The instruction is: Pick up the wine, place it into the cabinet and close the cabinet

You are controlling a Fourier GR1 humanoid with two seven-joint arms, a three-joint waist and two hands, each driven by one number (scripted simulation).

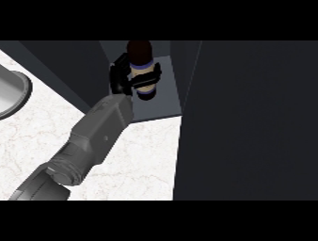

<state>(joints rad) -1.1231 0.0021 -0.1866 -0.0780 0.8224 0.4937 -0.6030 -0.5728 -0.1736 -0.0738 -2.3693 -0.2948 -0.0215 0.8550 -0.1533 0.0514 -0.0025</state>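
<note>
The wine bottle [140,51] has a dark neck and a cream label with purple bands. It stands upright inside the open cabinet, on the cabinet's grey floor [158,109]. My left hand [123,77] is shut on the bottle, black fingers curled round its label, and the grey forearm [96,136] reaches in from the lower left. The hand hides the bottle's middle. The right hand does not show in the head view.
The wide dark panel of the cabinet door [259,122] fills the right side. The cabinet's dark left wall [64,70] runs diagonally beside my hand. A round metal vessel [1,92] lies at the left edge on the white marble counter [137,162].
</note>
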